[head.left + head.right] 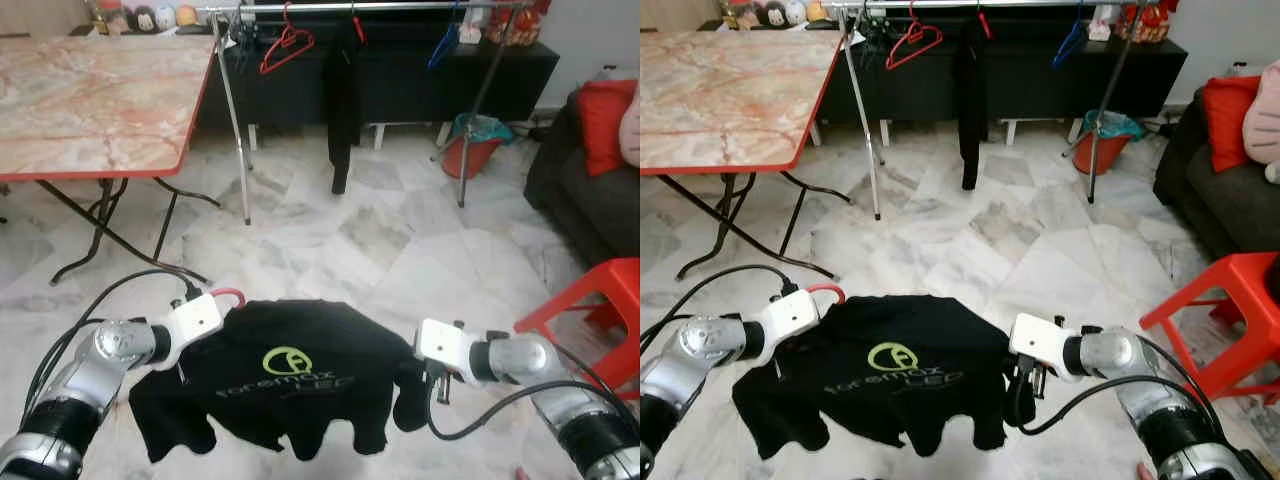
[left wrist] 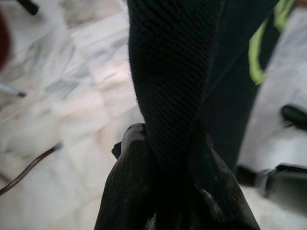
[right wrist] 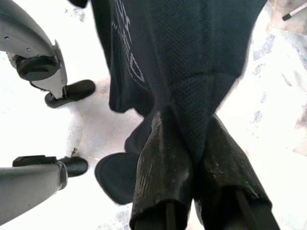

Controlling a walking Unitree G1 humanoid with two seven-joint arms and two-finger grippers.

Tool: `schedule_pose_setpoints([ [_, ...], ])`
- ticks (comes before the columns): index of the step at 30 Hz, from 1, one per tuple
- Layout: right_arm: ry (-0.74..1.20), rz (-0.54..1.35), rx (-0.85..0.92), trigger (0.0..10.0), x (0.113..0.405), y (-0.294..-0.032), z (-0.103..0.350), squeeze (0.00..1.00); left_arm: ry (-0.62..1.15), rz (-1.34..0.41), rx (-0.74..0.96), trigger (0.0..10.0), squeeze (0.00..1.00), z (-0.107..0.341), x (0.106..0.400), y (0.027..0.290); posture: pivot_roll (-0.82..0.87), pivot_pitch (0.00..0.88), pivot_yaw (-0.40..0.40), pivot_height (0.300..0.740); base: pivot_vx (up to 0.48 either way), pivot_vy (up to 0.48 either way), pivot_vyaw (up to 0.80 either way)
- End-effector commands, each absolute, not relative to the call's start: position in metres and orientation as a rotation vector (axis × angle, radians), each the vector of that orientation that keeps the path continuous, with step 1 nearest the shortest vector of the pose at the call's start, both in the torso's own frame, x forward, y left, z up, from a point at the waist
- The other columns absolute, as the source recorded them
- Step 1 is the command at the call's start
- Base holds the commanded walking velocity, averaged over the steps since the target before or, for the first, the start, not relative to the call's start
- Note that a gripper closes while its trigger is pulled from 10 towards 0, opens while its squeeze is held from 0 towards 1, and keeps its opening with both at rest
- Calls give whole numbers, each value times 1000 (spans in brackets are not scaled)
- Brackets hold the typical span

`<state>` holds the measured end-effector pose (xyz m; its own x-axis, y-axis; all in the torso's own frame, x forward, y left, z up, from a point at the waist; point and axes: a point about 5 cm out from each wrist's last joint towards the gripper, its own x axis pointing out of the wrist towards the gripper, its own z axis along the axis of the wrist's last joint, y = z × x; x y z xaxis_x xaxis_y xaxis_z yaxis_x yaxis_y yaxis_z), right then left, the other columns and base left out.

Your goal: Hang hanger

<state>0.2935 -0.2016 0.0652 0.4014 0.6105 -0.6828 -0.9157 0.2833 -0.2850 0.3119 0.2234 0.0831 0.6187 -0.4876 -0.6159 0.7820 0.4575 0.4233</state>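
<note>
A black T-shirt [image 1: 290, 385] with a green logo hangs spread between my two grippers, low in front of me over the marble floor. My left gripper [image 2: 165, 143] is shut on one side of the cloth, and my right gripper [image 3: 192, 129] is shut on the other side. A red curved piece [image 1: 228, 294], like a hanger hook, pokes out at the shirt's edge beside my left wrist. Farther ahead stands a clothes rack [image 1: 400, 6] holding a red hanger [image 1: 286, 45], a black garment [image 1: 343, 100] and a blue hanger [image 1: 443, 45].
A marble-topped folding table [image 1: 90, 100] with a red edge stands at the left. A red plastic stool [image 1: 590, 300] is close on the right, with a dark sofa [image 1: 590, 190] behind it. A red bucket [image 1: 473, 150] sits by the rack's right leg.
</note>
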Motion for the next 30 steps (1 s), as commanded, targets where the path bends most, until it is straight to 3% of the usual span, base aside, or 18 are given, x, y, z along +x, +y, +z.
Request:
schedule_pose_setpoints([
  [1, 518, 1080, -763, 0, 293, -209, 69, 0, 464, -726, 767, 10000, 0, 85, 316, 235, 14, 68, -22, 740, 0, 0, 0],
  [6, 522, 1106, -771, 0, 291, -206, 69, 0, 433, -695, 726, 10000, 0, 85, 319, 232, 12, 68, -24, 740, 0, 0, 0],
  [10, 546, 1153, -773, 0, 285, -201, 65, 0, 301, -656, 640, 10000, 0, 97, 327, 221, 13, 67, -25, 740, 0, 0, 0],
  [13, 555, 1171, -785, 0, 281, -199, 62, 0, 185, -713, 538, 10000, 0, 109, 328, 209, 12, 69, -26, 740, 0, 0, 0],
  [22, 600, 1124, -793, 0, 279, -198, 53, 0, 77, -939, 409, 10000, 0, 125, 317, 180, 12, 65, -29, 740, 0, 0, 0],
  [27, 609, 1085, -799, 0, 280, -200, 53, 0, 76, -1032, 428, 10000, 0, 131, 312, 169, 15, 63, -31, 740, 0, 0, 0],
  [30, 621, 1049, -805, 0, 282, -205, 52, 0, 39, -996, 451, 10000, 0, 136, 316, 165, 15, 62, -32, 740, 0, 0, 0],
])
